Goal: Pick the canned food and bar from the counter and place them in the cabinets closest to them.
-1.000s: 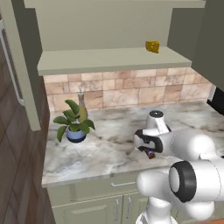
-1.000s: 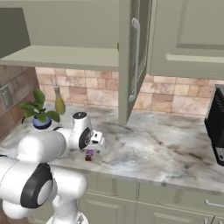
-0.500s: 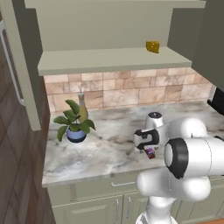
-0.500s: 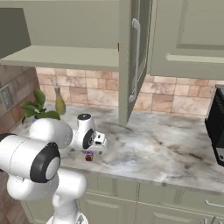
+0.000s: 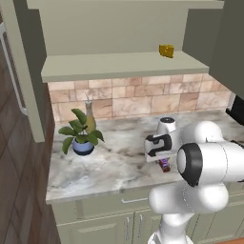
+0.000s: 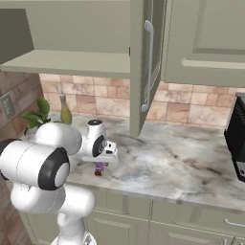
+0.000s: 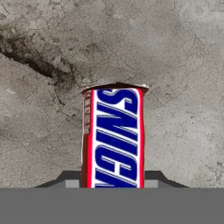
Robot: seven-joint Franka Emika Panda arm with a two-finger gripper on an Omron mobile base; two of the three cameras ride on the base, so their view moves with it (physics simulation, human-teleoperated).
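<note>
I'm looking into a rendered kitchen with a pinkish-tan tiled backsplash [image 5: 143, 102] and pale sage-green wall cabinets [image 6: 206, 43] above a grey-white marbled desk [image 6: 177, 162] with dark veins. From the left base view the open cabinet shelf [image 5: 119, 64] carries a small yellow wedge [image 5: 166, 51] near its right end, and a potted plant [image 5: 81, 136] stands on the desk at the left with a slim bottle [image 5: 88, 119] just behind it. From the right base view a cabinet door [image 6: 146, 62] hangs open, edge-on to me, above the desk, and a dark appliance [image 6: 237, 143] sits at the far right. My arm is folded low over the front part of the desk, its hand pointing down, with the pincer [image 6: 100, 167] right at the bar [image 6: 99, 168], which lies on the desk near the front edge, below the open cabinet. In the left base view the bar [image 5: 165, 165] peeks out just beneath the hand as a small dark purple and reddish shape. The hand view looks straight down at the stone with the bar [image 7: 113, 140] centred, its blue, white and red wrapper running up from the bottom edge between the fingertips. The pincer is pressed together on the bar, which rests against the stone.
</note>
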